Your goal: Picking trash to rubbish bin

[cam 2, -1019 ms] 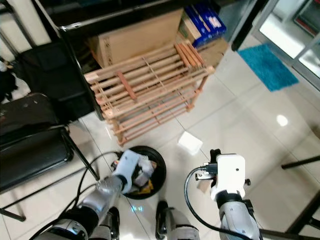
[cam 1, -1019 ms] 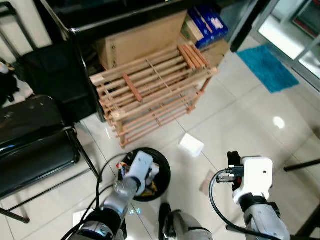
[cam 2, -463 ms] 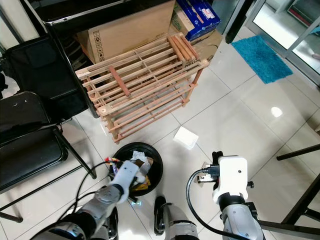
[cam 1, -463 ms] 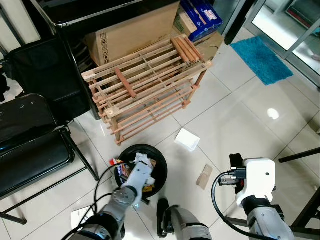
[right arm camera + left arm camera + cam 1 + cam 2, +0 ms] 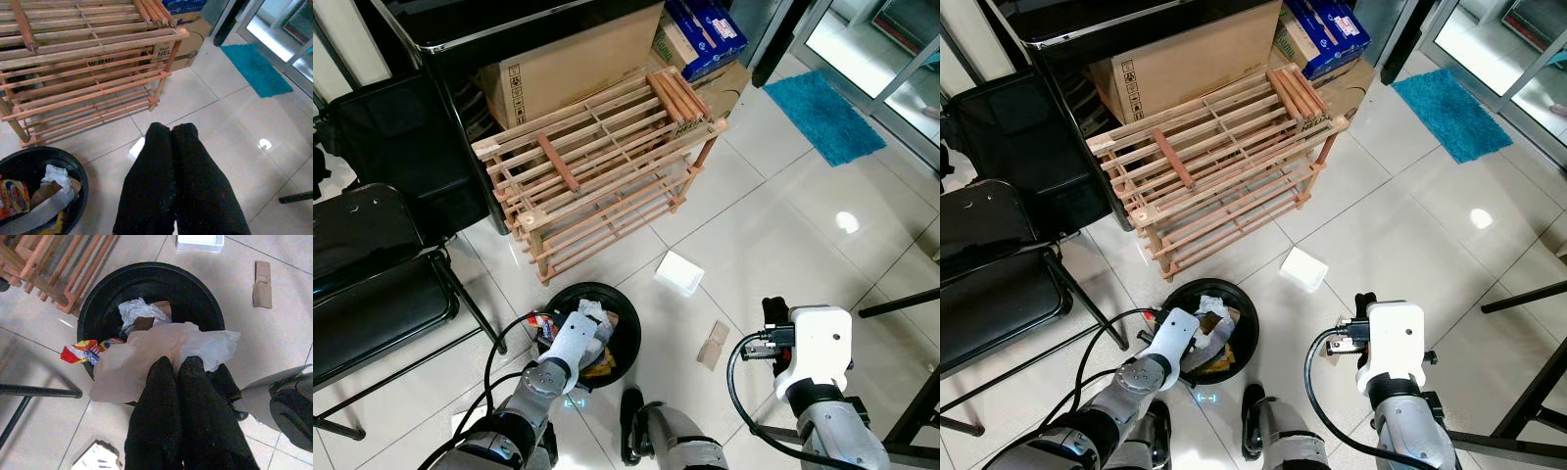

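Crumpled tan paper (image 5: 142,363) is hanging over the black bin's (image 5: 191,288) rim, the left gripper (image 5: 177,369) pinching it with jaws clamped, poised for dropping in. The right gripper (image 5: 171,134) is idling, jaws together.

On the cardboard box (image 5: 172,53) behind the wooden rack (image 5: 88,63), the letters "HEL" can be read in the right wrist view. The big carton (image 5: 570,65) carries small handling symbols, and the blue boxes (image 5: 702,23) have print, both too small to read.
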Robot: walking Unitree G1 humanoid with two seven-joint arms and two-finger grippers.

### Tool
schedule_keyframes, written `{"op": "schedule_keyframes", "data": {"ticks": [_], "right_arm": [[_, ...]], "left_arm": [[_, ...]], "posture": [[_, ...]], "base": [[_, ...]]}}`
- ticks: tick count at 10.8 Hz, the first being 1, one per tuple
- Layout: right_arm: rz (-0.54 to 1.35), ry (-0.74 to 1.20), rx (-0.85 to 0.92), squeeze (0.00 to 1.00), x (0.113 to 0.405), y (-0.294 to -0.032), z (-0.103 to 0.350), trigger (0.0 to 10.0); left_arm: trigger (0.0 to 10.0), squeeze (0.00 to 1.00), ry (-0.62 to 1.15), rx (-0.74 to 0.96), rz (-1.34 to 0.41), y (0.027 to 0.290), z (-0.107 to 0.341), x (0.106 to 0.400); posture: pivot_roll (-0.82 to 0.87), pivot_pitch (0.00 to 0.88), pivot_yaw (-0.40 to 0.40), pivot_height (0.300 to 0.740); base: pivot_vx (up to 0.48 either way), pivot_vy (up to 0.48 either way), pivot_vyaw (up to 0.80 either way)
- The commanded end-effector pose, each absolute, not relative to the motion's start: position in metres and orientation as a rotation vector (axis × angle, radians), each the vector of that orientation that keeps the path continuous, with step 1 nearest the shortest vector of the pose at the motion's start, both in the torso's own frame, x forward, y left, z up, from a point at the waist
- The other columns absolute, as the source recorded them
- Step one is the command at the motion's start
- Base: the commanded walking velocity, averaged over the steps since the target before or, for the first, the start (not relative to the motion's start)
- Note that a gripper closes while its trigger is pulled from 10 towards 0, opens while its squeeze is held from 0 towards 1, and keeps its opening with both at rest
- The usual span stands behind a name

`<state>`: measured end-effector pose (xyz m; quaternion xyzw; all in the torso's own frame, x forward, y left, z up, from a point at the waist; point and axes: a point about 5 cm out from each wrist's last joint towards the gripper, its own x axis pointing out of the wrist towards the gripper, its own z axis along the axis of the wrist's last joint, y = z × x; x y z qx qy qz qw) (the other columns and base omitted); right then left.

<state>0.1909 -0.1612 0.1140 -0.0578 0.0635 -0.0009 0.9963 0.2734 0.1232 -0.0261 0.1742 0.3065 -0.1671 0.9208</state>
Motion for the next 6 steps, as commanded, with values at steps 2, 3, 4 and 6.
{"op": "schedule_keyframes", "data": {"ticks": [2,3,4,6], "right_arm": [[-0.025,0.145,-0.135,0.0,0.1866,-0.1681,0.1131,10.0],[-0.025,0.145,-0.135,0.0,0.1866,-0.1682,0.1131,10.0],[-0.026,0.144,-0.134,0.0,0.1869,-0.168,0.1135,10.0],[-0.028,0.143,-0.135,0.0,0.1874,-0.1689,0.1135,10.0]], "left_arm": [[10.0,1.0,0.659,0.342,-0.356,0.1176,-0.0363,0.2605],[10.0,1.0,0.658,0.344,-0.355,0.1178,-0.0363,0.2606],[10.0,1.0,0.656,0.354,-0.348,0.1207,-0.0363,0.2607],[10.0,1.0,0.653,0.362,-0.339,0.123,-0.0356,0.2619]], "posture": [[-0.04,0.311,-0.15,0.74],[-0.04,0.311,-0.15,0.74],[-0.04,0.311,-0.15,0.74],[-0.04,0.312,-0.15,0.74]], "base": [[0.0,0.0,0.0],[0.0,0.0,0.0],[0.0,0.0,0.0],[0.0,0.0,0.0]]}}
